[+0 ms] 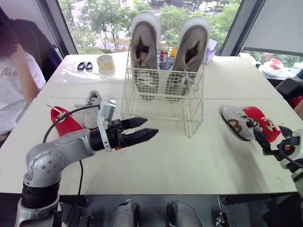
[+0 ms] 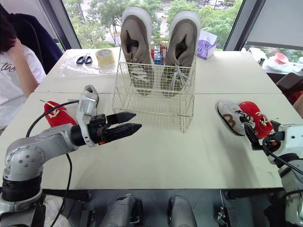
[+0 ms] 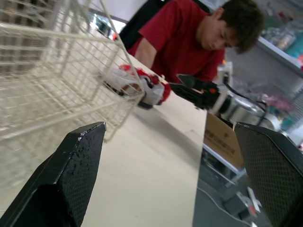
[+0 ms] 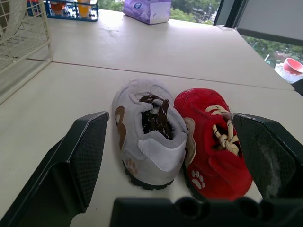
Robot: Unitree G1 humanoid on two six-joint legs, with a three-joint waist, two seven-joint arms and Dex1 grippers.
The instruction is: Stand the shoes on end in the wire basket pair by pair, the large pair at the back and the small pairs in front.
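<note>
1. Your left gripper (image 1: 144,129) is released, fingers well apart and nothing between them. It hovers over the table (image 1: 189,161), just in front of the wire basket's (image 1: 161,106) left front corner, pointing toward the robot's right
2. Your right gripper (image 4: 169,120) is also released, fingers spread wide and empty. It sits low near the table's right edge, aimed at two small shoes
3. Those two lie side by side and touching, heels toward the gripper: a grey shoe (image 4: 147,132) with brown patches on the basket side, a red shoe (image 4: 213,151) on the outer side. Both rest on the table, well right of the basket
4. A second small red shoe (image 1: 64,122) and a second small grey shoe (image 1: 92,111) lie on the table left of the basket, beyond your left forearm, the grey one nearer the basket
5. The large pair (image 1: 144,45) stands on end along the basket's back wall, toes down, sticking out well above the rim
6. Far side of the table: scissors (image 1: 85,65) and a tape roll (image 1: 105,62) at the left, a purple tissue box (image 4: 147,8) behind the basket
7. One person in a white shirt (image 1: 12,85) is at the table's left, another in a red shirt (image 3: 189,42) at its right
</note>
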